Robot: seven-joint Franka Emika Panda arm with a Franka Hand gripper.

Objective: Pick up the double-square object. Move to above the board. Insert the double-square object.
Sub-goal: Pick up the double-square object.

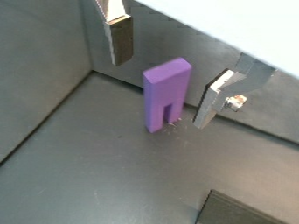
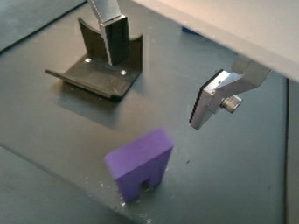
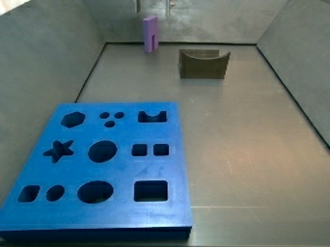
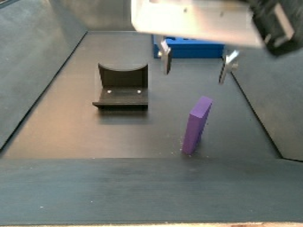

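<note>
The double-square object (image 1: 167, 94) is a lilac peg standing upright on the grey floor near the back wall, its two prongs pointing down; it also shows in the side views (image 3: 151, 34) (image 4: 198, 124) and a wrist view (image 2: 142, 164). My gripper (image 1: 167, 66) (image 4: 197, 62) hovers open well above the peg and a little off to one side, touching nothing. The blue board (image 3: 103, 164) lies flat at the tray's opposite end, and only a strip of it (image 4: 196, 46) shows behind the gripper.
The fixture (image 3: 203, 63) (image 4: 120, 89) (image 2: 100, 66) stands on the floor a short way beside the peg. Grey tray walls (image 3: 91, 58) close in the floor on all sides, with the back wall right behind the peg.
</note>
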